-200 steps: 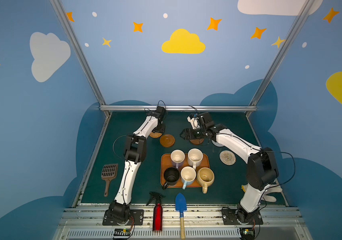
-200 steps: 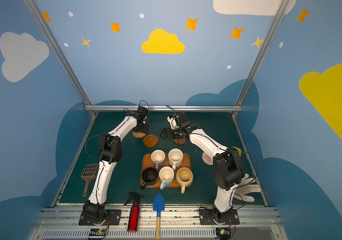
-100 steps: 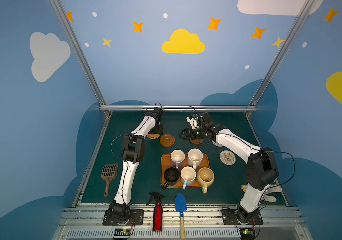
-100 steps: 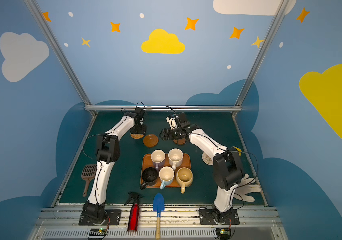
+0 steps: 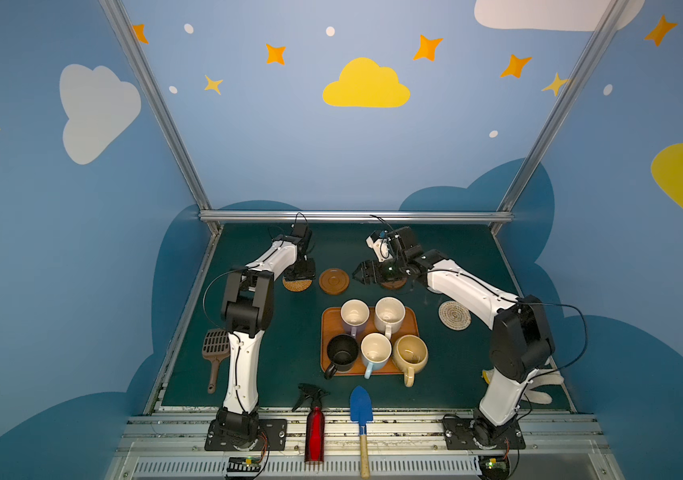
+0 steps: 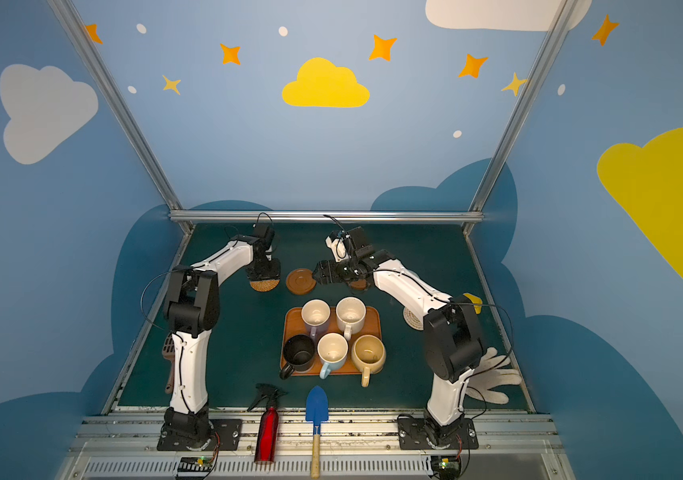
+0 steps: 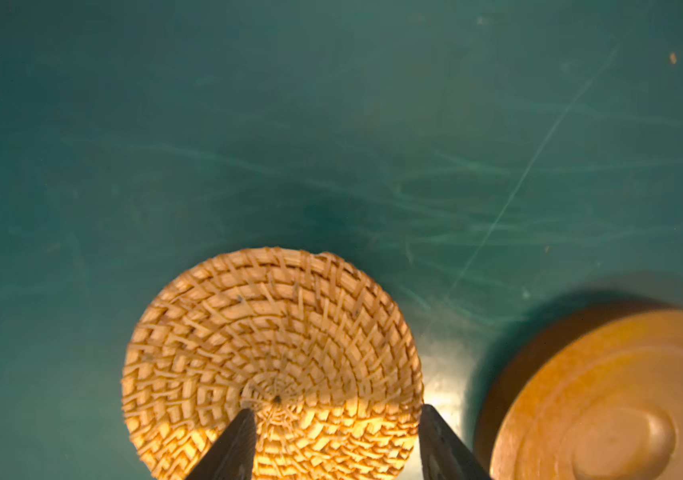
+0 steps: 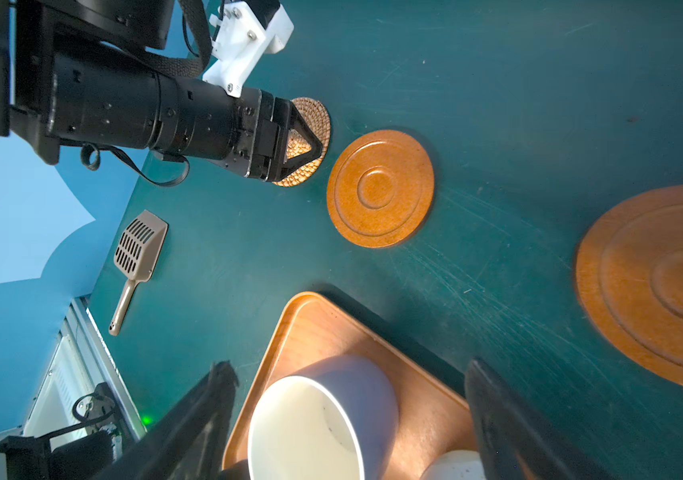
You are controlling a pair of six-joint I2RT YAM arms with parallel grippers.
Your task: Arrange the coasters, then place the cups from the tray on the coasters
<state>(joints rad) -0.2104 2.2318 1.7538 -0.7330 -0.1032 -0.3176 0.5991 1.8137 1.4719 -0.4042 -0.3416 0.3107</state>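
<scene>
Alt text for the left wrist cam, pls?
Woven rattan coaster lying flat on the green table, with the left gripper open over it, one dark fingertip above the weave, one at its rim. A brown wooden coaster sits beside it, not touching.

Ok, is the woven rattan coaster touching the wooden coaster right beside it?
Apart. The left wrist view shows a strip of green tabletop between the woven rattan coaster and the wooden coaster beside it.

Woven tan coaster (image 7: pixel 272 361), orange-brown tray (image 8: pixel 319 332)
</scene>
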